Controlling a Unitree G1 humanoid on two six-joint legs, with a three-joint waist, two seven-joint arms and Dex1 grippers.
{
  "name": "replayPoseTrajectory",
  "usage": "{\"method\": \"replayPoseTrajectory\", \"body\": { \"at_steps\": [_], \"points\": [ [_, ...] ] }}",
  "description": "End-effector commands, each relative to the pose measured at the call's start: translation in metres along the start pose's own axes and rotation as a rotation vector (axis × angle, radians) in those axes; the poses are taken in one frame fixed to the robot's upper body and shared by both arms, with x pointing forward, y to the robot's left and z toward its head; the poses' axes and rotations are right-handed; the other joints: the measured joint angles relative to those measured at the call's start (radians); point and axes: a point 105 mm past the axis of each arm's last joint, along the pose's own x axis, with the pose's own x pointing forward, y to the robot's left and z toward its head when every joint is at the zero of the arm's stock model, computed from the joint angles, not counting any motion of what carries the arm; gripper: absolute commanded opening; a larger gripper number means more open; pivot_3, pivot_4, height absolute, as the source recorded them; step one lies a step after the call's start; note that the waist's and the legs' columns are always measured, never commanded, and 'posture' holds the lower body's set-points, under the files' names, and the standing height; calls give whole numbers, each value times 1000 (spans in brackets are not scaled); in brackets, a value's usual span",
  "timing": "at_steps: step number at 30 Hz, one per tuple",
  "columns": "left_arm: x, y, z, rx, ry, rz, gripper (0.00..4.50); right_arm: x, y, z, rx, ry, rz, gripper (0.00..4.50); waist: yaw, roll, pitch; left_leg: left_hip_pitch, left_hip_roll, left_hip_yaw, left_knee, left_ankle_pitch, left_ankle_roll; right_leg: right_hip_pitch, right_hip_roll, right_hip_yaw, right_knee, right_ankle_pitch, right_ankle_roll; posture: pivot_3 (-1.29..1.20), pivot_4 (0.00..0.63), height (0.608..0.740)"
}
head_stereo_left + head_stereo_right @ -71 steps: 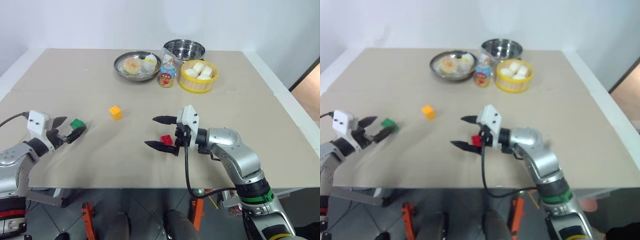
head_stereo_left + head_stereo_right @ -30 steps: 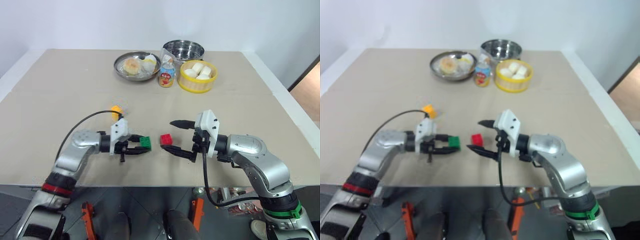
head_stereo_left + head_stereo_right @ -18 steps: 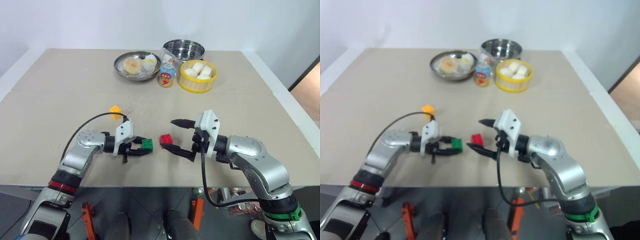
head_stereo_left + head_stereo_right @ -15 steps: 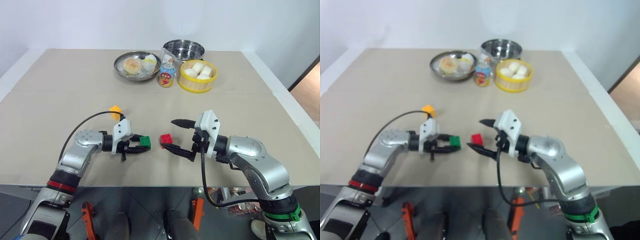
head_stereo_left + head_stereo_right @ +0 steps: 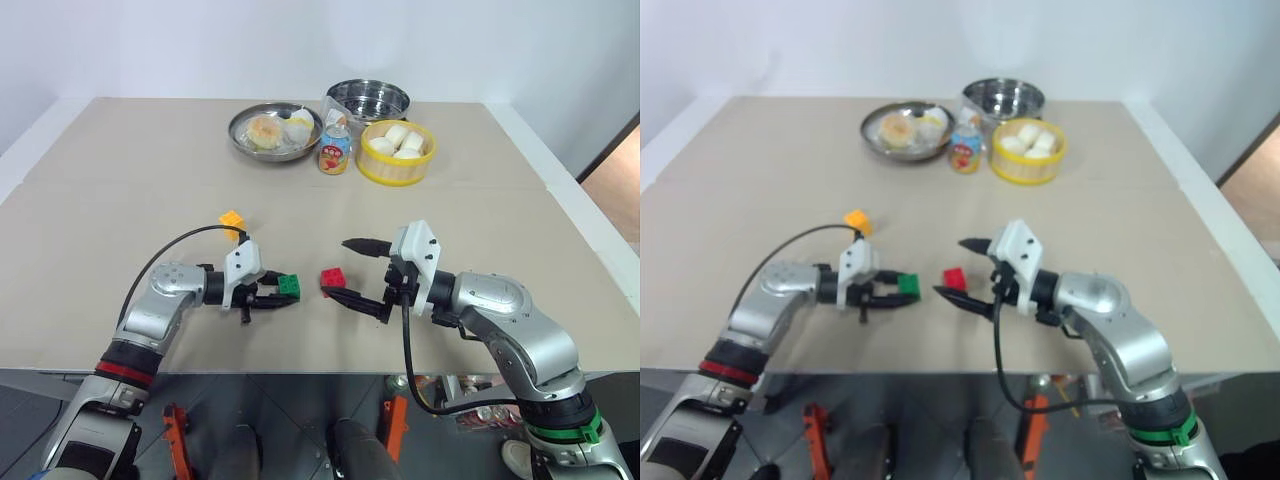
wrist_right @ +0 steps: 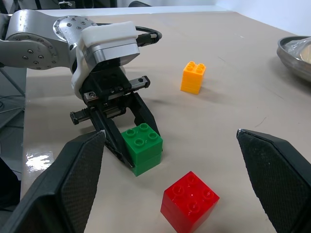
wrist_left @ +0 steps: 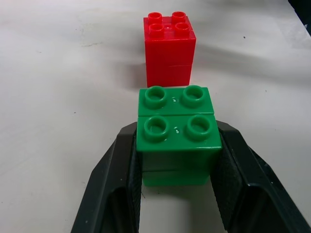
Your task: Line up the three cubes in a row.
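Observation:
My left gripper (image 5: 283, 294) is shut on the green cube (image 5: 290, 285), which sits at table level just left of the red cube (image 5: 333, 279). In the left wrist view the green cube (image 7: 177, 132) is pinched between both black fingers (image 7: 116, 189), with the red cube (image 7: 169, 47) a short gap beyond it. My right gripper (image 5: 362, 272) stands open, its fingers on either side of the red cube without touching it. The yellow-orange cube (image 5: 232, 220) lies apart, further back and to the left. The right wrist view shows the green cube (image 6: 142, 147), red cube (image 6: 190, 200) and yellow-orange cube (image 6: 193, 76).
At the table's far side stand a steel plate (image 5: 243, 137) with a bun and wrapped food, a small bottle (image 5: 335, 148), a steel bowl (image 5: 368, 99) and a yellow bowl (image 5: 372, 166) of white buns. The table's front edge runs just below both arms.
The left gripper has carried the green cube from the far left to just beside the red cube; over the last second it barely shifted. The right gripper has stayed open around the red cube.

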Motion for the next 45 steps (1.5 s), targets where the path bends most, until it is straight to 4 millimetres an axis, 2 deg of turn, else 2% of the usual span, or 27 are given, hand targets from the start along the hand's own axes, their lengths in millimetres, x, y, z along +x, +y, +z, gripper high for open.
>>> {"method": "replayPoseTrajectory", "body": {
  "at_steps": [1, 3, 4, 9, 10, 16, 20, 23, 26, 31, 35, 45],
  "points": [
    [-3, 3, 0, 17, 20, -16, 1342, -1, 0, 10, -33, -38, 1, 4500, 0, 0, 0, 0, 0, 0, 0, 0, 0, 0, 0, 0, 0, 0, 0, 0, 150, 740],
    [-4, 3, -1, 18, 33, -22, 2359, 0, -1, 10, -32, -40, 2, 4500, 0, 0, 0, 0, 0, 0, 0, 0, 0, 0, 0, 0, 0, 0, 0, 0, 150, 740],
    [-5, 4, -2, 21, 38, -22, 2511, 0, -1, 10, -32, -40, 2, 4500, 0, 0, 0, 0, 0, 0, 0, 0, 0, 0, 0, 0, 0, 0, 0, 0, 150, 740],
    [-13, 7, 3, 39, 38, -13, 4341, 1, 1, 11, -32, -44, 10, 4500, 0, 0, 0, 0, 0, 0, 0, 0, 0, 0, 0, 0, 0, 0, 0, 0, 150, 740],
    [-17, 8, 6, 40, 38, -6, 4448, 1, 1, 11, -32, -45, 10, 4500, 0, 0, 0, 0, 0, 0, 0, 0, 0, 0, 0, 0, 0, 0, 0, 0, 150, 740],
    [-59, 17, 32, -60, -31, 151, 4448, 1, 4, 11, -32, -52, 9, 4500, -4, 0, 0, 0, 1, 0, 0, 0, 0, 0, 0, 0, 0, 0, 0, 0, 150, 740],
    [-92, 28, 45, -151, -135, 399, 4448, 1, 2, 10, -29, -58, 2, 4500, -2, 0, 0, 0, 1, 0, -1, 0, 0, 0, 0, -1, 1, 0, 0, 0, 150, 740],
    [-109, 38, 41, -161, -164, 569, 4448, 2, 2, 10, -29, -62, 4, 4500, 0, 0, 0, 0, 1, 0, 0, 0, 0, 0, 0, -1, 1, 0, 0, 0, 150, 740],
    [-120, 60, 32, -165, -205, 737, 4448, 5, 0, 10, -31, -67, 6, 4500, 3, 0, 0, 0, 1, 0, 1, 1, 0, 0, 0, -1, 1, 1, -1, 0, 150, 740],
    [-116, 82, 15, -169, -194, 768, 4448, 10, -6, 13, -41, -72, 0, 4500, 3, 0, 0, 0, 0, 0, 2, 3, 0, 1, 0, 0, 0, 3, -3, 0, 150, 740],
    [-111, 96, 10, -164, -175, 750, 4448, 9, -7, 13, -47, -63, -13, 4500, 3, 0, 0, 0, 0, 0, 2, 5, 0, 1, 0, -1, 0, 5, -2, 0, 150, 740],
    [-99, 107, -9, -176, -95, 650, 4448, 1, -5, 11, -50, -47, -51, 4500, 2, 0, 0, -1, 0, -1, -1, 5, 0, -1, 1, -1, 0, 5, 0, 0, 150, 740]
  ]
}}
